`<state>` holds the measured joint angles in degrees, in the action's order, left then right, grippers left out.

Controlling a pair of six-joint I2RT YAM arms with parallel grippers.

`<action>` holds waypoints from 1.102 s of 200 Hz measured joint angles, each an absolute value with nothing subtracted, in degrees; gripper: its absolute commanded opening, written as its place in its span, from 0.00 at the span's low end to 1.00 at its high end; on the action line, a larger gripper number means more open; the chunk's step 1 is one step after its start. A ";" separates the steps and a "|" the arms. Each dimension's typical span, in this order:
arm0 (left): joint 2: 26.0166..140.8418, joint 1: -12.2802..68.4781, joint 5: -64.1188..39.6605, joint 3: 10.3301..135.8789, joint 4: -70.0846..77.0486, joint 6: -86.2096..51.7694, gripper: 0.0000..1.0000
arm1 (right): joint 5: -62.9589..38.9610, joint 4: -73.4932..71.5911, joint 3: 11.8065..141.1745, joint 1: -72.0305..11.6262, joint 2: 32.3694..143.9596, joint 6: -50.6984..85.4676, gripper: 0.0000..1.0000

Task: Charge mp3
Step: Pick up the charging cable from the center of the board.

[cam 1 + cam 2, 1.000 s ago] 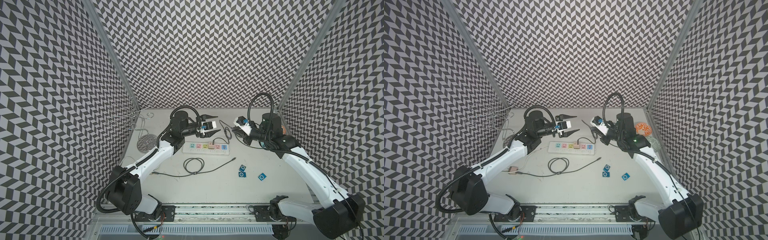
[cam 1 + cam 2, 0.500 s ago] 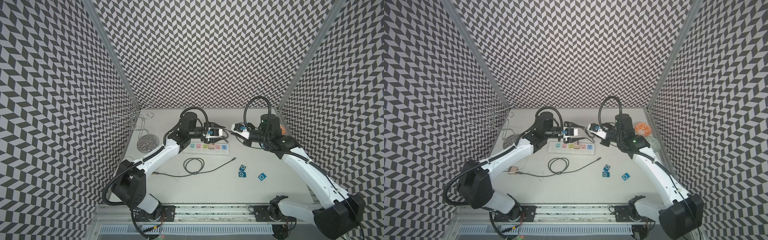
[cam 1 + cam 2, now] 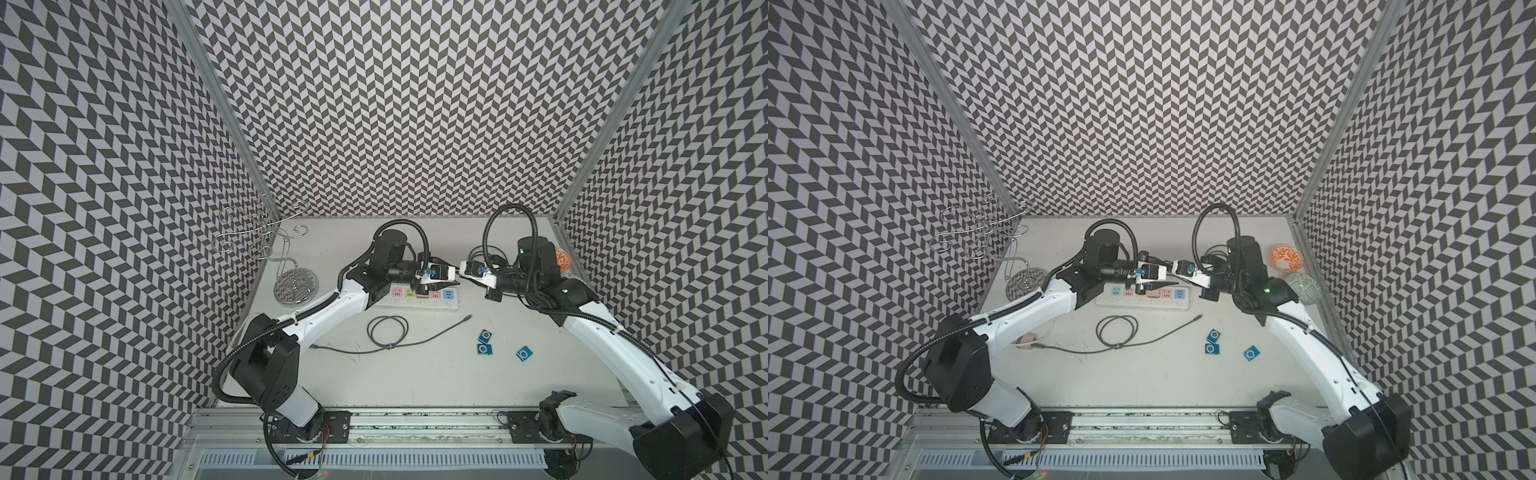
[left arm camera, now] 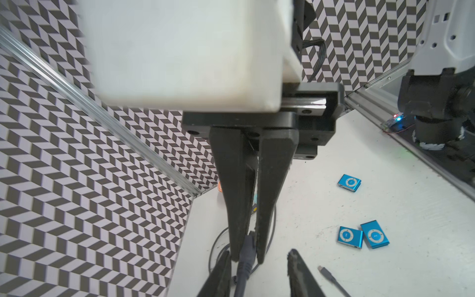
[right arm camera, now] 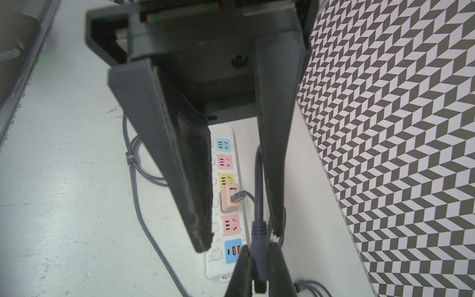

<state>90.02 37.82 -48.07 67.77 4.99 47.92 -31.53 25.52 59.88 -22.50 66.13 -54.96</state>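
Handover check: right gripper [image 5: 259,257] is clamped on the grey cable plug [image 5: 258,239]; left gripper [image 4: 259,254] stands open astride it. Left should close squarely before right releases. Three mp3 players [image 3: 484,349] lie on the tabletop [image 3: 415,374], well apart from both.

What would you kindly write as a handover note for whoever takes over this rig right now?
Right gripper: shut on the grey cable plug, raised near the white power strip with coloured sockets.
Left gripper: open, jaws either side of that cable, not gripping it.
Done: the cable's other end sits in the pink charger block, which is plugged into the strip.
Three small blue square mp3 players lie untouched on the white table; a second grey cable lies coiled nearby.
Left to do: bring the plug to a player and insert it.
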 measured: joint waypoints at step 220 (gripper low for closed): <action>89.60 36.77 -47.31 66.98 8.86 43.59 0.00 | -24.05 19.27 55.20 -23.62 59.33 -49.34 0.75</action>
